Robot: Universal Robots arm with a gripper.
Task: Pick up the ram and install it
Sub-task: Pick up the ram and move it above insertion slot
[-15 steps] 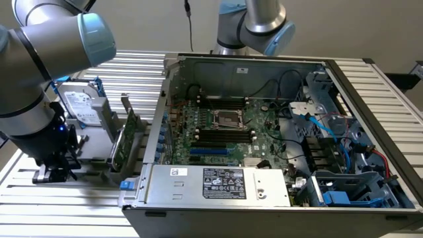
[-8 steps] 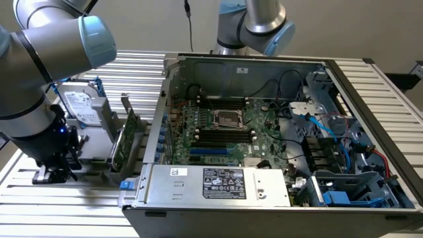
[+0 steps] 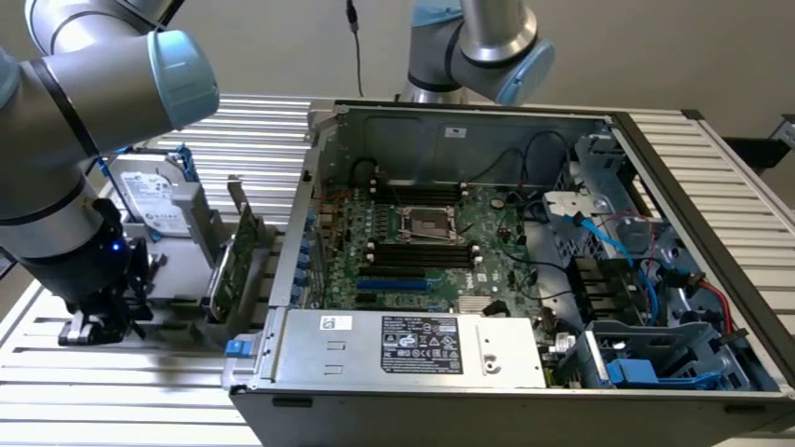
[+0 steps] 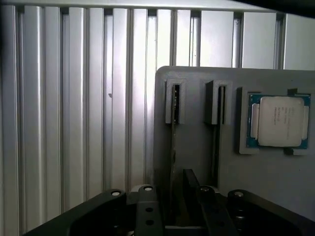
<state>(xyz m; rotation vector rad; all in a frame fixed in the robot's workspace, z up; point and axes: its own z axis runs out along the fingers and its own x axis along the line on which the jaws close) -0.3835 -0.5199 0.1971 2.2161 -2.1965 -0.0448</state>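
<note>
My claw (image 4: pixel 177 204) hangs open astride the slim green ram stick (image 4: pixel 173 142) standing edge-up in the grey slotted holder (image 4: pixel 275 182), so I'd centre squarely and close evenly, without tilting it.

Matt aluminium table (image 4: pixel 74 123), grey plastic holder (image 4: pixel 275 182)

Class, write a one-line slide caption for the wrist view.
Open black pincer over a slim ram stick standing edge-on in a grey slotted plastic holder, beside a square silver-capped processor.
</note>
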